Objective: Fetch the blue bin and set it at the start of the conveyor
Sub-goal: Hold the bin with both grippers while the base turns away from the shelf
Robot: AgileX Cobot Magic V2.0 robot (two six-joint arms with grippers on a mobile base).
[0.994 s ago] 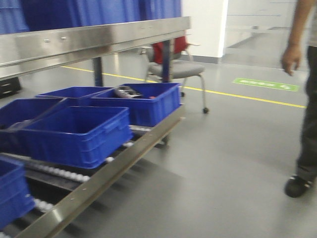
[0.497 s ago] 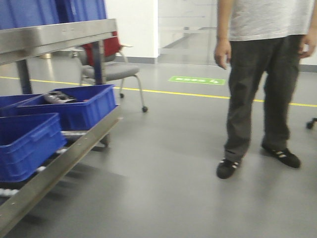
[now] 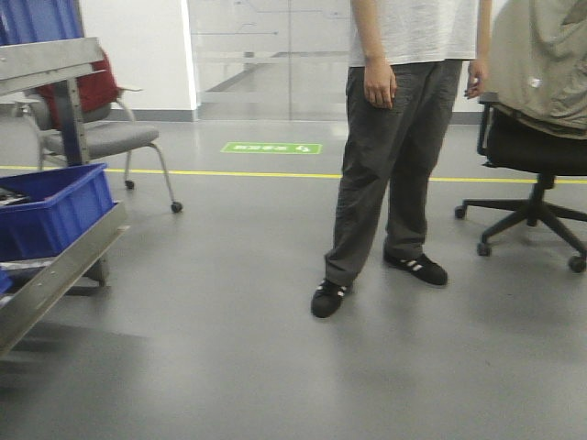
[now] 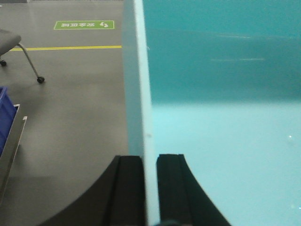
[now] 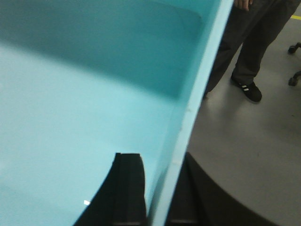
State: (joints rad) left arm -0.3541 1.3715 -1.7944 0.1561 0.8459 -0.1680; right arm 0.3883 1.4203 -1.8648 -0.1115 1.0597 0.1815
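Observation:
The blue bin (image 4: 221, 117) is a light turquoise tub that fills the right half of the left wrist view; its pale rim (image 4: 137, 94) runs up the middle. My left gripper (image 4: 149, 162) is shut on that left wall, one black finger outside, one inside. In the right wrist view the same bin (image 5: 80, 94) fills the left side, and my right gripper (image 5: 160, 162) is shut on its right wall. The bin is held above the grey floor. The conveyor start is out of view. Neither gripper nor the bin shows in the front view.
A person (image 3: 394, 156) in dark trousers stands straight ahead, his shoes also in the right wrist view (image 5: 247, 89). A black office chair (image 3: 532, 156) stands at right. A steel roller rack (image 3: 60, 266) with a dark blue ribbed bin (image 3: 50, 206) and a grey chair (image 3: 101, 137) are at left.
The front view has swung to the right: the rack with dark blue bins has slid toward the left edge, and the person is now near the middle and the black office chair has come into view.

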